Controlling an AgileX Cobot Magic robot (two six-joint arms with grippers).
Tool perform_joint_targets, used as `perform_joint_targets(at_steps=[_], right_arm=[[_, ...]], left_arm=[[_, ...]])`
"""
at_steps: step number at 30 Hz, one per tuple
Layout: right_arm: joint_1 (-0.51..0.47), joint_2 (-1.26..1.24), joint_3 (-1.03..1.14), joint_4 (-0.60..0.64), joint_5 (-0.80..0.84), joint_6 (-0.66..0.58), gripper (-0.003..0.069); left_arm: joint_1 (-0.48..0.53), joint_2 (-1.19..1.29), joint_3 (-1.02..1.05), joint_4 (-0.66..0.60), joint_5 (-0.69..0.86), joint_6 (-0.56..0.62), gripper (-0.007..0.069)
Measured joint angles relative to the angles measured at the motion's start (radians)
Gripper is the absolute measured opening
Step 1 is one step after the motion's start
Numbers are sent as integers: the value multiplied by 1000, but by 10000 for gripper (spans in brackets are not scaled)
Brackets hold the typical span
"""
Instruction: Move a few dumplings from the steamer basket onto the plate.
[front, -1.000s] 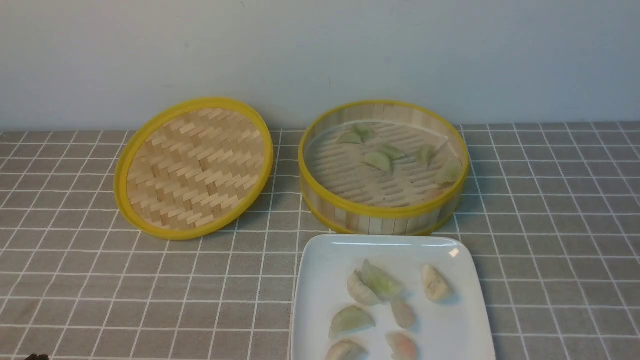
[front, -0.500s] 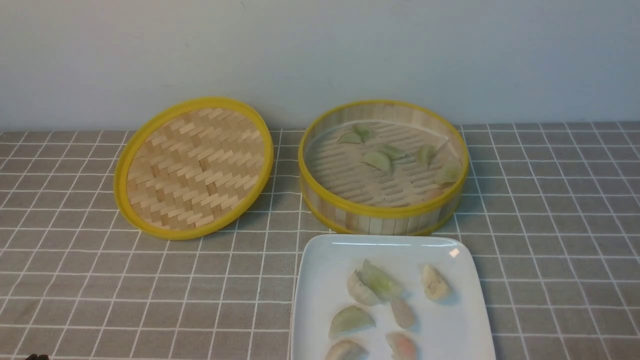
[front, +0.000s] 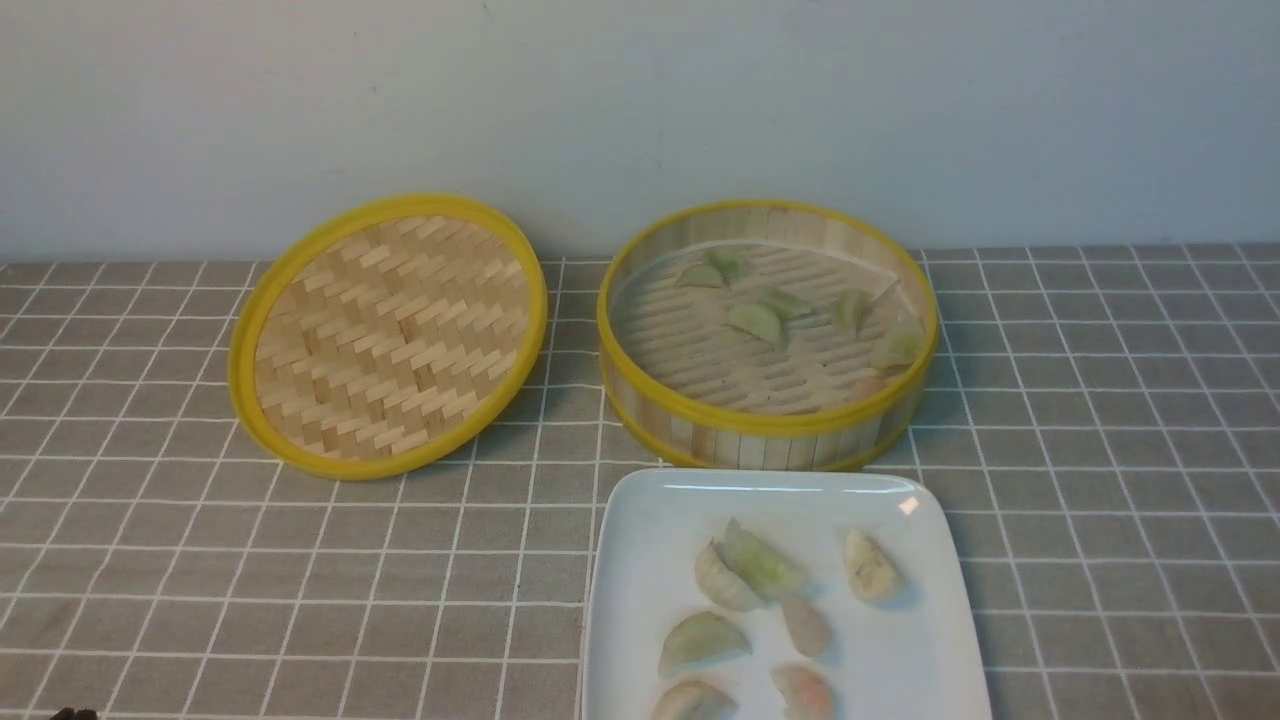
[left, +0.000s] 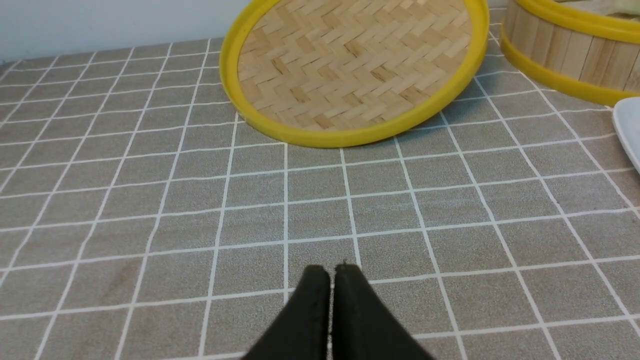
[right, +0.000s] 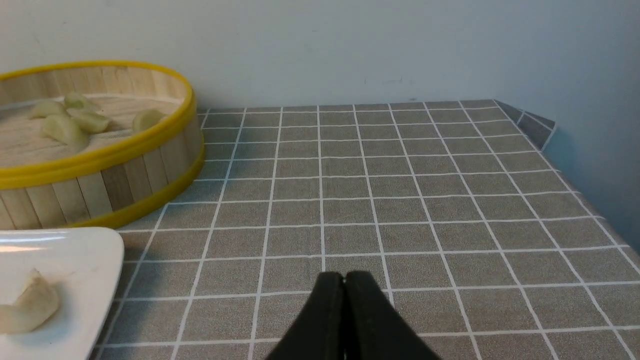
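Note:
The steamer basket (front: 640, 400) stands at the back, right of centre, with several pale green dumplings (front: 758, 320) on its slatted floor. In front of it lies the white plate (front: 640, 520), holding several dumplings (front: 762, 566), green, whitish and one pinkish. My left gripper (left: 332, 270) is shut and empty, low over the cloth in front of the lid. My right gripper (right: 344, 276) is shut and empty too, over bare cloth to the right of the plate (right: 100, 250) and basket (right: 125, 180). Neither gripper shows in the front view, apart from a dark tip at the bottom left corner.
The flat woven lid (front: 390, 335) lies tilted to the left of the basket, one edge propped up; it also shows in the left wrist view as the lid (left: 350, 65). A grey checked cloth (front: 200, 560) covers the table. A wall stands close behind, and the table's right edge (right: 590, 200) is near.

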Motion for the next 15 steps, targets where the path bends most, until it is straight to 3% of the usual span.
perform_joint_targets(at_steps=[10, 15], right_arm=[[0, 0, 0, 16, 1, 5, -15], [-1, 0, 0, 93, 1, -71, -15]], left_arm=[[0, 0, 0, 0, 0, 0, -5], [0, 0, 0, 0, 1, 0, -5]])
